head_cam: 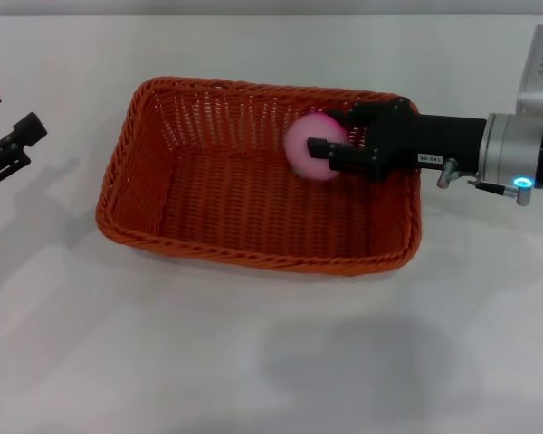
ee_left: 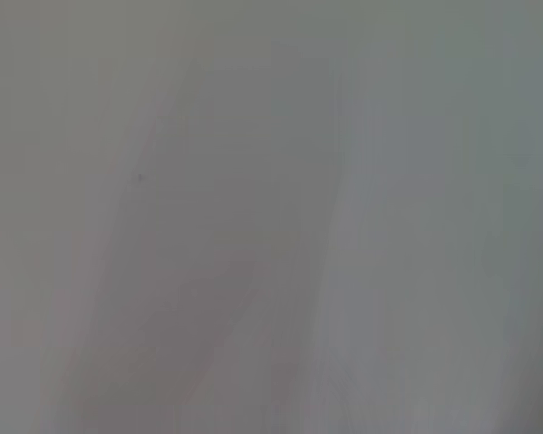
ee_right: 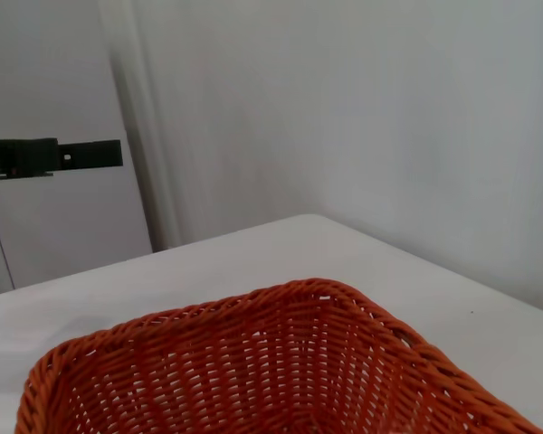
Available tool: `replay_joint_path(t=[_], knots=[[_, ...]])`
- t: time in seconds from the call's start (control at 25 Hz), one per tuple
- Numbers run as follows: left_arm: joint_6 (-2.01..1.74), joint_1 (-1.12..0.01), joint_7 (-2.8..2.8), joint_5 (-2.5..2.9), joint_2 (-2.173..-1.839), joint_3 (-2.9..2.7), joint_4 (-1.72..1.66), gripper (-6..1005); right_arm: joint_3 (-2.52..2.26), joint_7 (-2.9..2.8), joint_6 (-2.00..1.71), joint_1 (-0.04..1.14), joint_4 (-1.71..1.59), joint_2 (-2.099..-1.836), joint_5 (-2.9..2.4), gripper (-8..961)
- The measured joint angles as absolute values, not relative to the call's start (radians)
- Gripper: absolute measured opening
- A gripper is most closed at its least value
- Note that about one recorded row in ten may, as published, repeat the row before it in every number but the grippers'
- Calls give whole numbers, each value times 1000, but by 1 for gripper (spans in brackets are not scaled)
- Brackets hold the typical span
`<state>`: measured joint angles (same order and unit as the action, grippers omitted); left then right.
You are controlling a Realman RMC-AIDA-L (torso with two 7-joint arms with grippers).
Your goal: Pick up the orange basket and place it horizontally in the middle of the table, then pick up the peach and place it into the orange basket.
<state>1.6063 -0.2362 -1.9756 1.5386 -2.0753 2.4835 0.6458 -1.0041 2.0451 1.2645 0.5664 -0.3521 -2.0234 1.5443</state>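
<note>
White, slightly glossy table [head_cam: 253,362] fills the near part of the scene and nothing is seen resting on it there. Farther back, near the middle, the orange basket [head_cam: 208,246] is set down lengthwise across the table. Its weave appears stiff and light, so it is judged unlikely to shift under a small fruit. Above its right far part, inside the rim line, the peach [head_cam: 309,147] is being let go by the right gripper [head_cam: 333,137], whose fingers are opening around it from the right. The fruit looks smooth, round and light, probably easily bruised, so a gentle grasp across its widest part is judged best. At the left edge, well apart from the basket, the left gripper [head_cam: 7,145] is parked; its fingers are open.
</note>
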Motion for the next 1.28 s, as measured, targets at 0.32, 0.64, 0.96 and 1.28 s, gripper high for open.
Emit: replay_joint_path(t=[0.32,0.64,0.96,1.28], knots=[[1607,-236,-1976,1538,-2075,2488,646,846,-1002,2042,1277,548,-364,-2016,1579,648],[1609,-222,-2009,1510,-2075,2491,644,847,-983,2025,1295,424,-496,-2005,1723,867],[1581,-196,-2150,1358,-2072,2515,573,846,-736,2035,1325,272,-570,-2002,1741,866],[1480,-178,-2259,1283,-2072,2605,516,847,-459,2241,1448,184,-441,-2001,1742,861]])
